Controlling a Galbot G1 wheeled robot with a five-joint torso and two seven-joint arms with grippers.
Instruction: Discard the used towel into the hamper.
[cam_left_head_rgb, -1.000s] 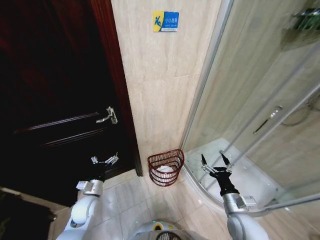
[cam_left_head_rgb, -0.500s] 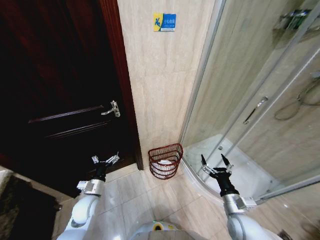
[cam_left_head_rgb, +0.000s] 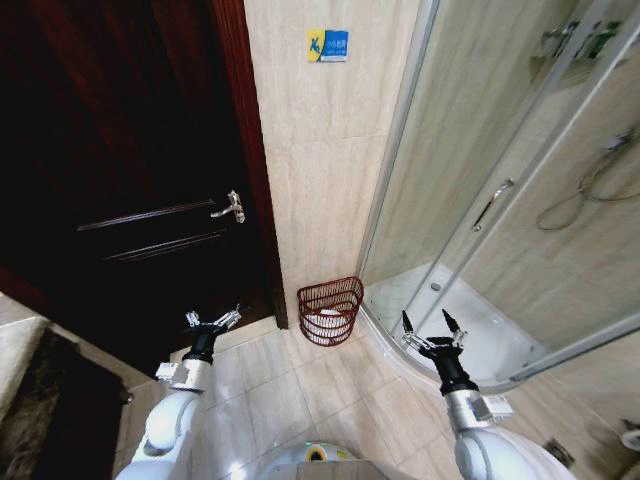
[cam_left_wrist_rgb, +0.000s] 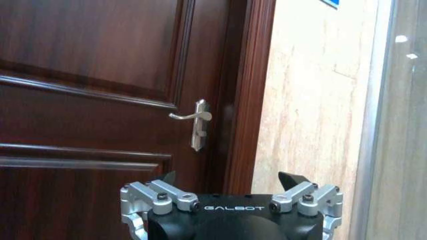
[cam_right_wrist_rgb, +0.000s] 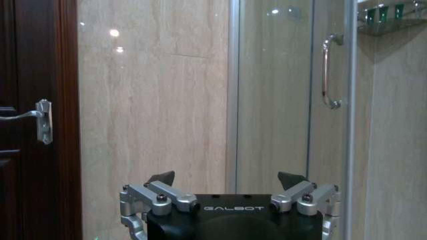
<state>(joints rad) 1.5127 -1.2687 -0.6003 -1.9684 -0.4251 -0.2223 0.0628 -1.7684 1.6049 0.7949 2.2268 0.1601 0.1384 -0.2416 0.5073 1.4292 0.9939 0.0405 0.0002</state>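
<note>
I'm backing off: the whole head view has widened over the last second, so the hamper (cam_left_head_rgb: 330, 310) now sits smaller at twelve o'clock, against the foot of the beige wall between the dark door (cam_left_head_rgb: 140, 180) and the shower enclosure (cam_left_head_rgb: 500, 200). That's the camera moving, not the hamper. Something white lies inside it, which I take to be the towel (cam_left_head_rgb: 326, 322), so the drop looks done and I'm clearing away.

Left gripper (cam_left_head_rgb: 212, 320) hangs at ten o'clock in front of the door, jaws spread apart, nothing in them. Right gripper (cam_left_head_rgb: 433, 333) hangs at two o'clock over the curved shower sill, jaws also apart and empty. From the left wrist I see the door handle (cam_left_wrist_rgb: 193, 120) straight ahead; from the right wrist, the shower door handle (cam_right_wrist_rgb: 328, 70).

Floor is glossy beige tile (cam_left_head_rgb: 300, 400); there's a blue sign (cam_left_head_rgb: 328, 45) high on the wall.
</note>
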